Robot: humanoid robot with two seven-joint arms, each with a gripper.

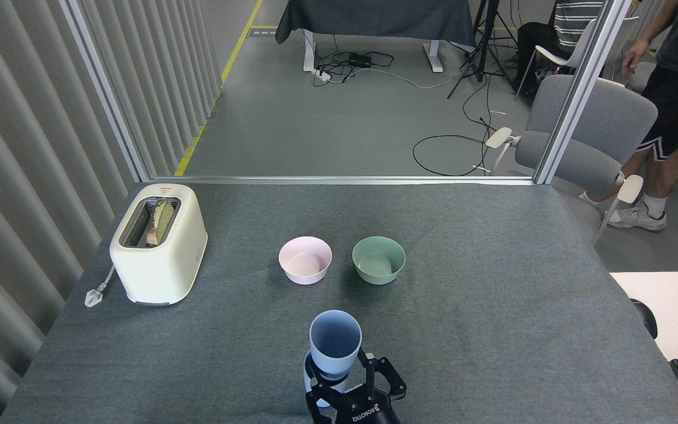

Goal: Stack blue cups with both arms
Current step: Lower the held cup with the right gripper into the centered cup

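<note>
Now the nesting step is in hand: the right gripper (355,386), coming up from the bottom edge of the head view, has its jaws clasped around the upper blue cup (335,343), which sits upright above the lower blue cup (314,388), mostly hidden behind the fingers near the front of the table (492,306). Whether the two cups already touch cannot be told. Next, I judge, comes a straight descent with rims aligned, then letting go. No left gripper shows. White lettering on the wrist reads, inverted, roughly "ROBOTIQ".
</note>
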